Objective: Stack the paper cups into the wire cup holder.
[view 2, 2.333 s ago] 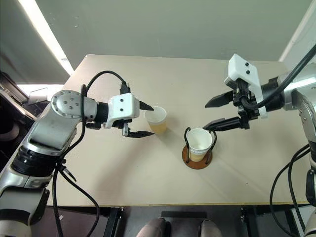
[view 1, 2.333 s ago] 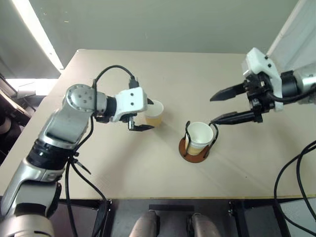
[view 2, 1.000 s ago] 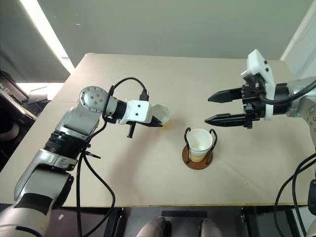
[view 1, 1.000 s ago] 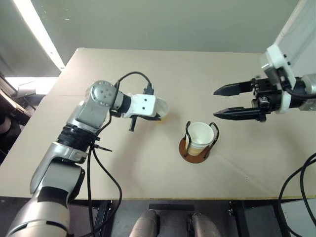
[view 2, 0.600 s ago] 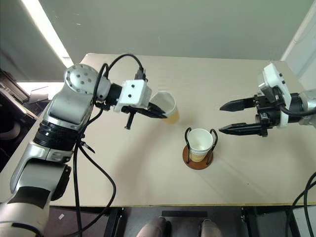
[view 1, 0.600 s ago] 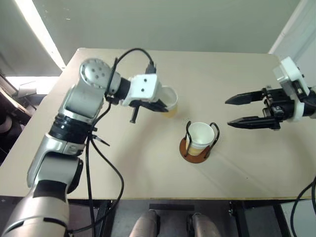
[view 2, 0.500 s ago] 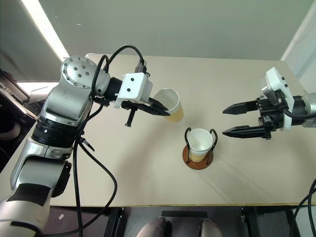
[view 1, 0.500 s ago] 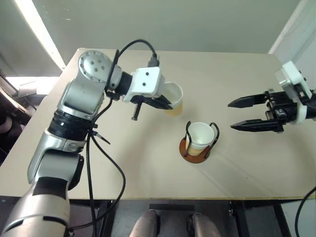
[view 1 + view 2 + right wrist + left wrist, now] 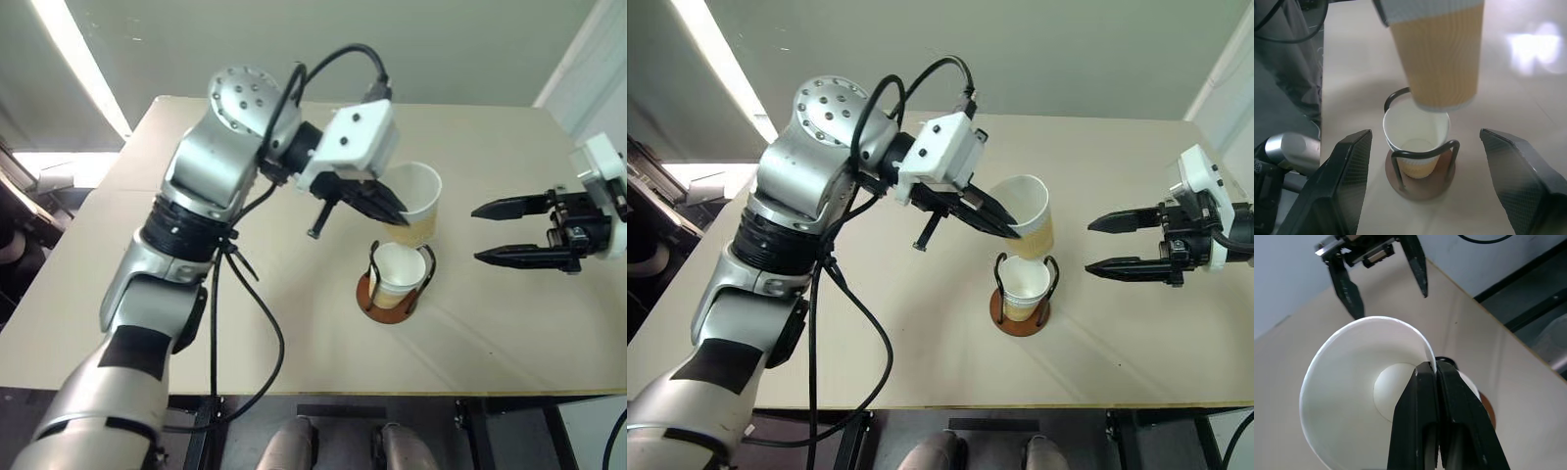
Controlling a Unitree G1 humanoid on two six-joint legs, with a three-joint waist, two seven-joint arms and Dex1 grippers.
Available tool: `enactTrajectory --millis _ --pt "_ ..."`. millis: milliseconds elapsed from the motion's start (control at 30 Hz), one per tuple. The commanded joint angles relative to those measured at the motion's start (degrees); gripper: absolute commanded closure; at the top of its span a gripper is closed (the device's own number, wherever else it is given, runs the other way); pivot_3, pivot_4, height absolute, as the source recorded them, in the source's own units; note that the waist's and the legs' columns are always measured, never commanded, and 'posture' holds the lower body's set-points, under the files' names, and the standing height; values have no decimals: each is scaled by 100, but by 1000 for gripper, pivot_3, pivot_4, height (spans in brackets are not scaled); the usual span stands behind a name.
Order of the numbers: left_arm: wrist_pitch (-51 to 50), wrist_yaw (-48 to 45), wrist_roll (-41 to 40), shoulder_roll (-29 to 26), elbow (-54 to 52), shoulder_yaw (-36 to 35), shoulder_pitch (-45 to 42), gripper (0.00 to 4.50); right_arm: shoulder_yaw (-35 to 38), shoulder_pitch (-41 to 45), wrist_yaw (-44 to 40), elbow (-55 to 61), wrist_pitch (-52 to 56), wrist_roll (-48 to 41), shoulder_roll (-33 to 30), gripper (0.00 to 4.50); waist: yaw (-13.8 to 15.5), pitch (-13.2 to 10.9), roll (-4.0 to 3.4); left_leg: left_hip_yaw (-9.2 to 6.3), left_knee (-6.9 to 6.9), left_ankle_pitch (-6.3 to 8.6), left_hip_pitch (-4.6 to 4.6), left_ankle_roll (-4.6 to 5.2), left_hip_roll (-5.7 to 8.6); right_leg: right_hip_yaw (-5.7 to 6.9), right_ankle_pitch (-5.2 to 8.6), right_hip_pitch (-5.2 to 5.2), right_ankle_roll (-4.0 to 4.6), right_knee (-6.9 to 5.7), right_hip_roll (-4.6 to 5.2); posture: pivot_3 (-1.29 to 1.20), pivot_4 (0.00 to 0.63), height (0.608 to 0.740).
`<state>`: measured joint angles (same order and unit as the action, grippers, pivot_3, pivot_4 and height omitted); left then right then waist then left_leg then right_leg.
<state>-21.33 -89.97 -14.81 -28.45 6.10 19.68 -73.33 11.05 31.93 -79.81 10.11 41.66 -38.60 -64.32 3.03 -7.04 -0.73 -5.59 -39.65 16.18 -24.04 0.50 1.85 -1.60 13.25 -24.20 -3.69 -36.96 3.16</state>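
Your left claw [image 9: 1011, 223] is pinched shut on the rim of a paper cup [image 9: 1029, 217], one finger inside and one outside, holding it tilted in the air at frame centre. Directly below it, the wire cup holder [image 9: 1020, 311] stands on the table [image 9: 921, 333], with another paper cup [image 9: 1023, 287] seated upright between its black loops. At the right edge, your right claw [image 9: 1097, 245] hangs open and empty, pointing toward the holder.

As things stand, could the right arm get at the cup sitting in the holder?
Probably not cleanly. The right fingers stand open beside the holder, but the left arm's held cup hangs just above the seated cup, blocking the top.
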Motion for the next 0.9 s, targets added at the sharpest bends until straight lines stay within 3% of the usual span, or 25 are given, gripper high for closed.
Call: enactTrajectory --millis 33,567,700,900 --pt "-40 -242 -135 -26 -221 125 39 4484 397 -91 100 235 -23 -163 -120 837 0 0 0 0 0 0 1 0 0 0 0 0 0 0 0 0 150 740" --pt "409 -15 253 154 60 629 400 4484 549 -300 366 461 48 -308 -180 837 20 0 0 0 -12 0 -1 2 2 0 -2 4 -4 0 1 0 150 740" --pt "386 62 317 299 99 636 389 3223 571 -343 373 477 42 -315 -198 837 25 0 0 0 -17 1 -1 2 2 0 -3 6 -5 0 0 0 150 740" --pt "126 381 180 361 191 230 259 980 463 -226 444 309 -40 -256 -131 837 25 0 0 1 -20 1 0 3 2 0 -4 8 -6 0 0 0 150 740"
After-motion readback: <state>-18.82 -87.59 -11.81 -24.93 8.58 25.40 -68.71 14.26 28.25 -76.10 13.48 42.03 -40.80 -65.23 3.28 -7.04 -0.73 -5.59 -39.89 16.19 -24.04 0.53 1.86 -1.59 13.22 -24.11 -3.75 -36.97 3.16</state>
